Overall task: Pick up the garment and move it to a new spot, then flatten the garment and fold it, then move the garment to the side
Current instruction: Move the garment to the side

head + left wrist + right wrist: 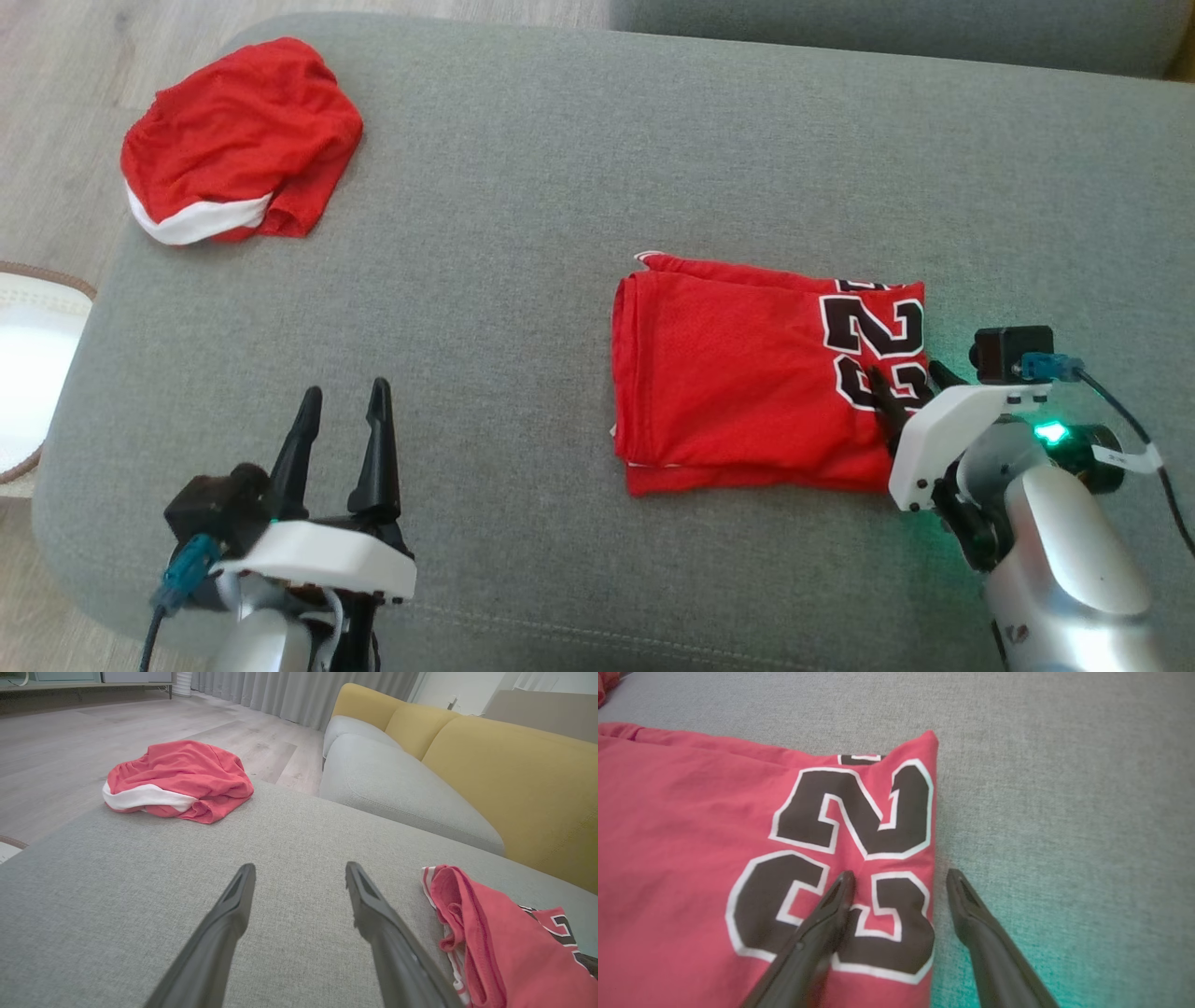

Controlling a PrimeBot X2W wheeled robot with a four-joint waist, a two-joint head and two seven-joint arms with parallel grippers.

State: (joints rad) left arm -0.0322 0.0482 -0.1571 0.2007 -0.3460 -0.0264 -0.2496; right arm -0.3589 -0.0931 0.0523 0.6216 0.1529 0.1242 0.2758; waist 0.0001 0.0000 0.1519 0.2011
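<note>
Inspection found the folding done and the last step, moving the garment aside, in hand.

Nearest, the left gripper [344, 397] hung released over bare seat cushion [523, 233], fingers spread with nothing between them, well apart from any cloth. The right gripper [904, 371] was likewise released and empty. It straddled the right edge of the jersey [738, 373]: one finger lay over the printed numerals and the other over the cushion just beside the hem. Whether the inner finger touched the cloth could not be settled from the wrist view.

The jersey lay right of centre on the cushion, folded into a flat, near-rectangular stack. It was thin red mesh-like fabric, with layered edges showing on its left side and black numerals outlined in white on top.

In my judgement the next move calls for closing on that stacked edge through all layers, then sliding or lifting without spilling the fold.

The cushion was grey, coarse-woven, with rounded corners. At its far left corner sat crumpled red shorts [238, 140] with a white band. Beyond stood yellow backrests [514, 765] and a pale wood floor [70, 742].
</note>
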